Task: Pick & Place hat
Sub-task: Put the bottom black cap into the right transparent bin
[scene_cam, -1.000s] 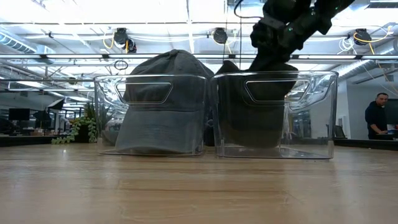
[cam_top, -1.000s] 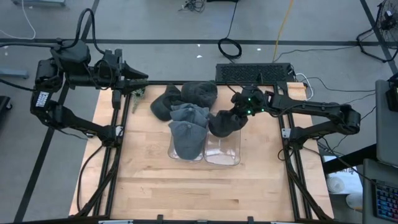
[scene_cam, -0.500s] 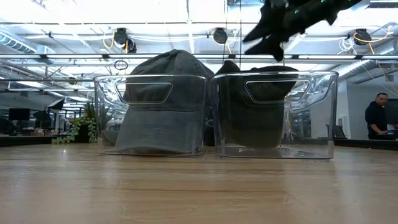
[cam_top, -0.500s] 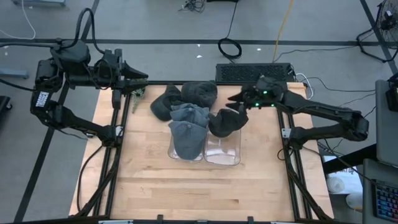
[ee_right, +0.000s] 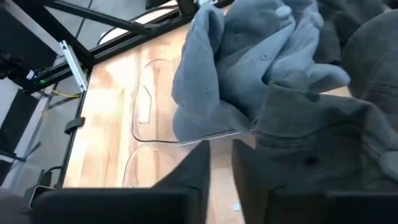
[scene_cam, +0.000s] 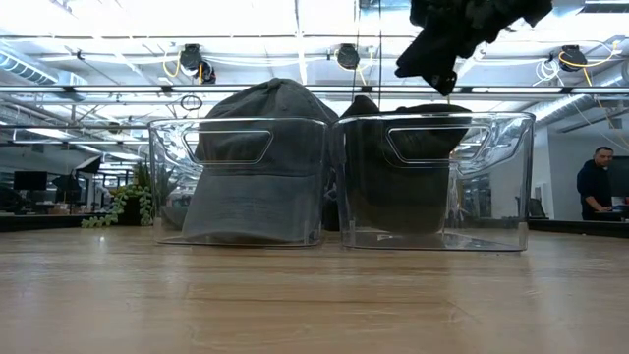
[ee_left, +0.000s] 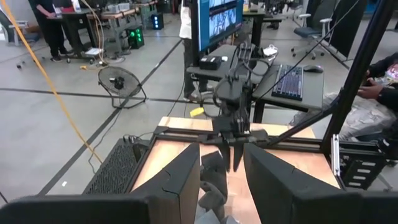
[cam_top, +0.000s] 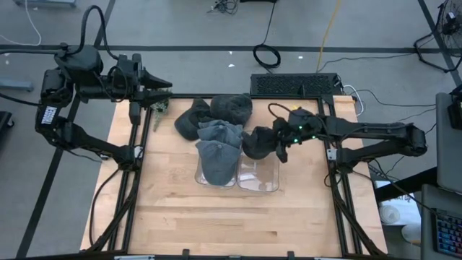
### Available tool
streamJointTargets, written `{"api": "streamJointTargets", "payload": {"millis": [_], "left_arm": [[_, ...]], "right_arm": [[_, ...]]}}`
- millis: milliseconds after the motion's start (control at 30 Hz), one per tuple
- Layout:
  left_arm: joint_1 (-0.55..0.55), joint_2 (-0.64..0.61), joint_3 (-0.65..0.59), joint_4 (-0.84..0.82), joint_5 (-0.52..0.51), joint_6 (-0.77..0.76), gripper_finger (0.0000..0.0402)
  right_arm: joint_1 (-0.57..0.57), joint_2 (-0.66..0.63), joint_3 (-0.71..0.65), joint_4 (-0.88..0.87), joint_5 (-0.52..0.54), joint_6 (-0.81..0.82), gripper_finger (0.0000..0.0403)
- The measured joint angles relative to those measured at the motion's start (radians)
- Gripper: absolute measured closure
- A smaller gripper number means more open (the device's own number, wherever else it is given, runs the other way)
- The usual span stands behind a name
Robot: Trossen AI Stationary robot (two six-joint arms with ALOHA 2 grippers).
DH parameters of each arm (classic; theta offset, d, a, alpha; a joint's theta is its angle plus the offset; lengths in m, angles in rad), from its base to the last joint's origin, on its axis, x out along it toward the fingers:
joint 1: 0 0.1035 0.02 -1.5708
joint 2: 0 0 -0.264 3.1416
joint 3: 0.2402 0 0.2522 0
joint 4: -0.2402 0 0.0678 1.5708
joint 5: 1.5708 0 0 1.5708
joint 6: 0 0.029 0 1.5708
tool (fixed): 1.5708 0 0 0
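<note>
From above, a dark hat (cam_top: 258, 141) is draped over the right bin's (cam_top: 258, 178) far rim, the right tool (cam_top: 283, 150) beside it. At counter level, it half hangs inside. Wrist view: fingers apart, released; seating remains.

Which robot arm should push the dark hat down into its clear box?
The right. Its gripper hangs right beside the dark hat on the right bin's far rim. The left gripper is parked off the table's far left corner.
</note>
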Motion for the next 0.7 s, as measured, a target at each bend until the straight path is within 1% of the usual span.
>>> {"api": "streamJointTargets", "payload": {"millis": [100, 133, 267, 433, 500, 700], "left_arm": [[0.0, 0.0, 0.0, 0.005, 0.0, 0.0, 0.027], [0.0, 0.0, 0.0, 0.005, 0.0, 0.0, 0.027], [0.0, 0.0, 0.0, 0.005, 0.0, -0.004, 0.027], [0.0, 0.0, 0.0, 0.005, 0.0, -0.005, 0.027], [0.0, 0.0, 0.0, 0.004, 0.0, -0.005, 0.027], [0.0, 0.0, 0.0, 0.004, -0.001, -0.008, 0.027]], "right_arm": [[0.016, 0.049, 0.0, 0.035, -0.002, -0.001, 0.0386], [0.02, 0.066, 0.0, 0.045, -0.003, 0.0, 0.0394], [0.027, 0.129, 0.001, 0.068, -0.005, -0.003, 0.0394], [0.026, 0.204, 0.001, 0.072, 0.006, -0.071, 0.0401], [0.018, 0.24, 0.001, 0.062, 0.045, -0.089, 0.0402], [0.0, 0.324, 0.001, 0.004, 0.218, -0.143, 0.0403]]}}
